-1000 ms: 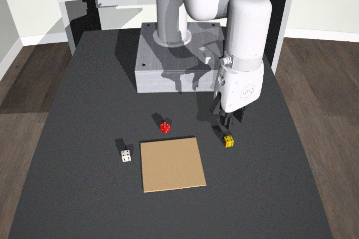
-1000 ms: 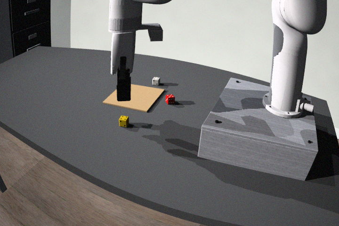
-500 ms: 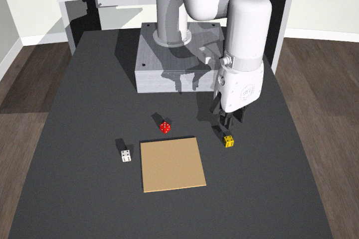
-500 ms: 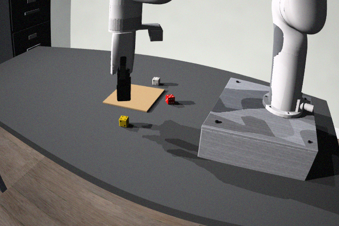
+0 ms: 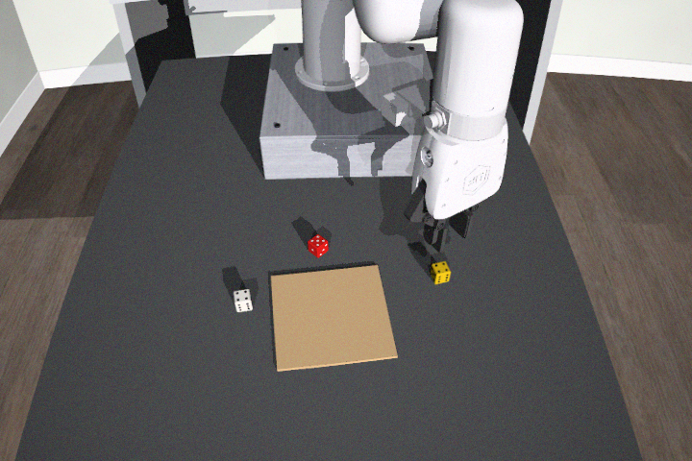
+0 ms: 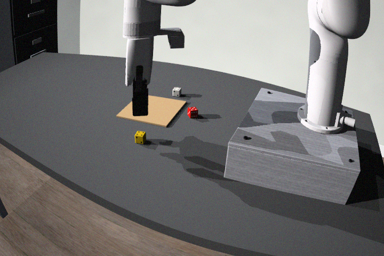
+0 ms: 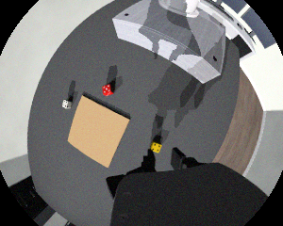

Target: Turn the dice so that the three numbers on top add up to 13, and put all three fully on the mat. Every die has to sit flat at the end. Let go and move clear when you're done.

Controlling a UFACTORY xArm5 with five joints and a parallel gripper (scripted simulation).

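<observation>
Three dice lie flat on the dark table, all off the tan mat (image 5: 332, 317). The yellow die (image 5: 440, 272) sits right of the mat. The red die (image 5: 318, 245) sits just behind the mat's far edge. The white die (image 5: 242, 301) sits left of the mat. My gripper (image 5: 447, 236) hangs a little above the yellow die, slightly behind it, fingers pointing down, partly open and empty. In the side view the gripper (image 6: 140, 112) is clearly above the yellow die (image 6: 140, 137). The wrist view shows the yellow die (image 7: 157, 147) just ahead of the fingertips.
The arm's grey base block (image 5: 341, 113) stands behind the dice at the back of the table. The table's right edge is some way beyond the yellow die. A dark cabinet (image 6: 32, 26) stands off the table.
</observation>
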